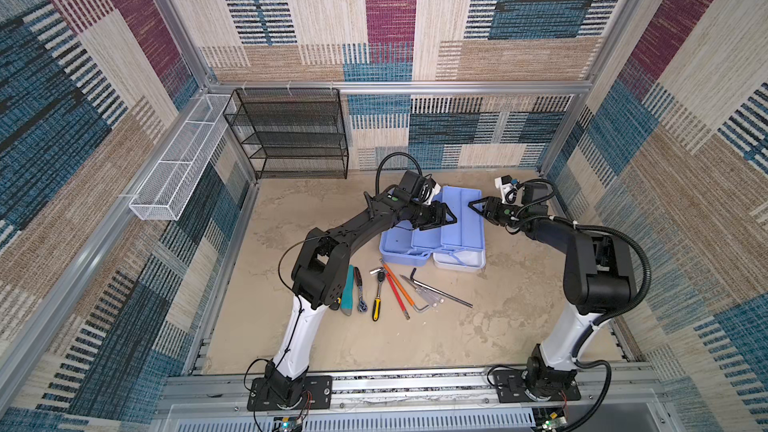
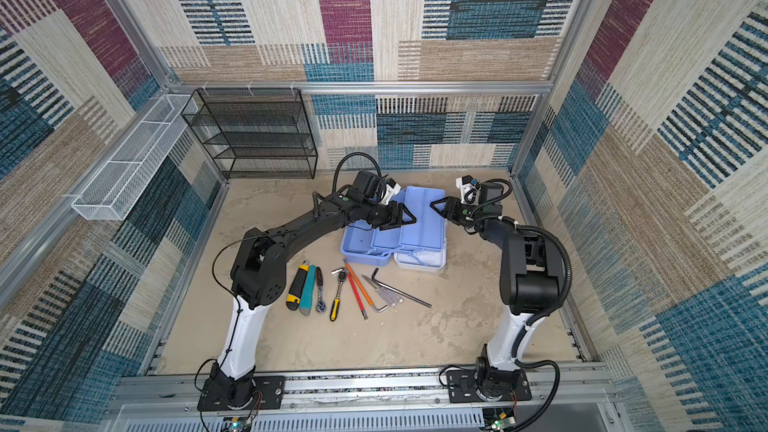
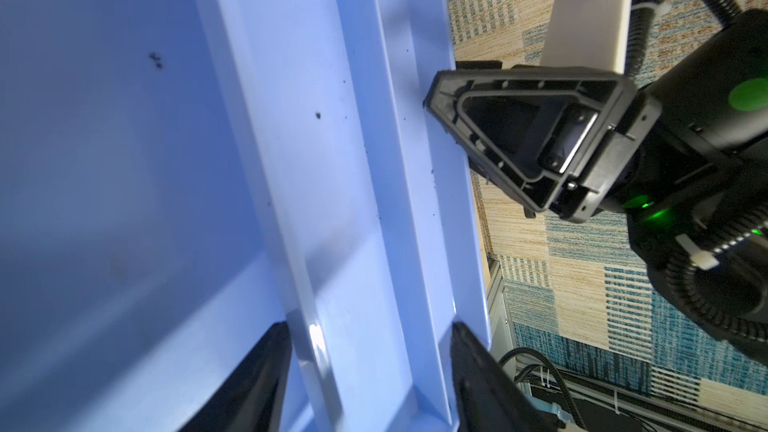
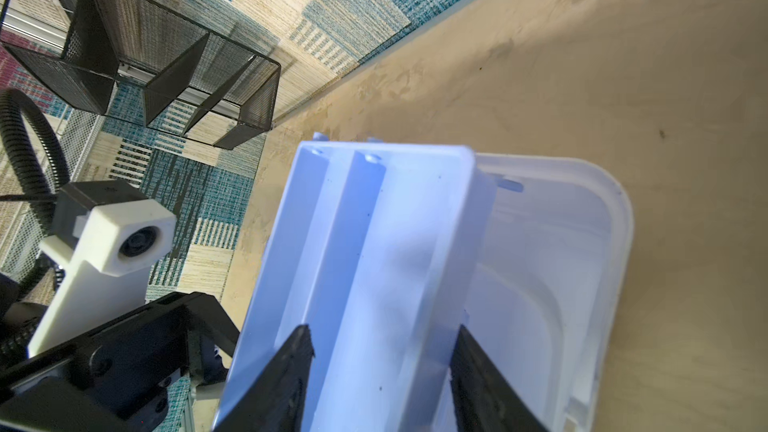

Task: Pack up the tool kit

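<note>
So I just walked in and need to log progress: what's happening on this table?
The tool kit lies open, its blue trays folded out and empty. The robot's left claw and right claw face each other over the trays, jaws apart. The loose tools lie in a row in front of the kit, none packed yet.

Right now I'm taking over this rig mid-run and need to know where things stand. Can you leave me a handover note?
Left gripper: open, over the raised tray, holding nothing.
Right gripper: open, fingertips at that tray's edge, holding nothing.
Tool kit: open on the table, trays folded out, empty where visible.
Tools: in a row on the table in front of the kit.
Done: kit is open.
Left: load every tool, fold the trays in, close the lid.
</note>
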